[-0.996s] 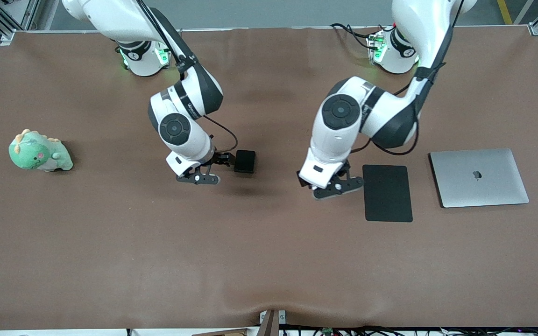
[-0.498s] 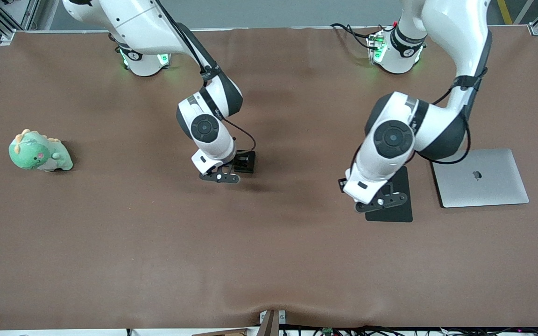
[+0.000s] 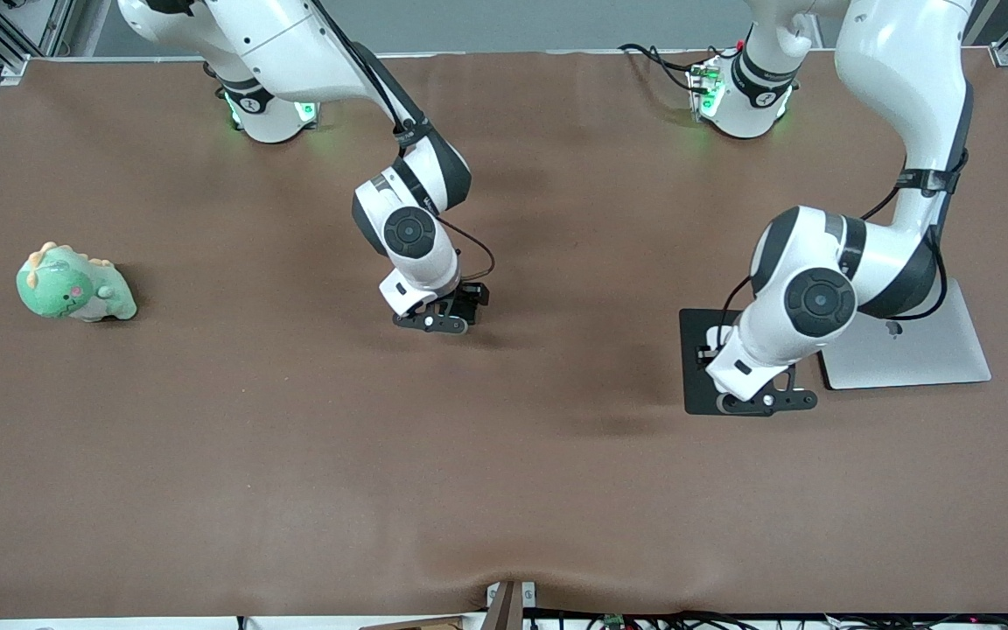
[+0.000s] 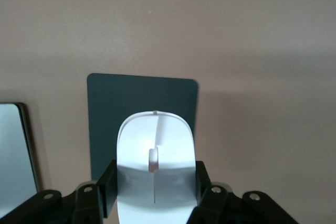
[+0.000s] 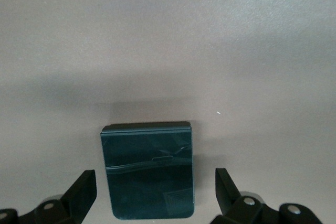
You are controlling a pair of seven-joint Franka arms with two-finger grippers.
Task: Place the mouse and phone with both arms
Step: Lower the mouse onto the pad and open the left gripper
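Observation:
The white mouse [image 4: 155, 150] sits between the fingers of my left gripper [image 4: 155, 182], which is shut on its sides. That gripper [image 3: 765, 395] hangs over the front-camera end of the black mouse pad [image 3: 698, 350]; in the front view the left arm's hand hides most of the mouse. The black phone [image 5: 148, 169] lies flat on the brown table. My right gripper [image 5: 155, 192] is open above it, one finger on each side and not touching. In the front view the right gripper [image 3: 447, 313] covers most of the phone.
A closed silver laptop [image 3: 915, 354] lies beside the mouse pad toward the left arm's end, partly under the left arm. A green plush dinosaur [image 3: 73, 284] sits near the right arm's end of the table [image 3: 504, 472].
The left arm has carried the mouse toward its own end of the table, to above the mouse pad. The right gripper has shifted from beside the phone to over it.

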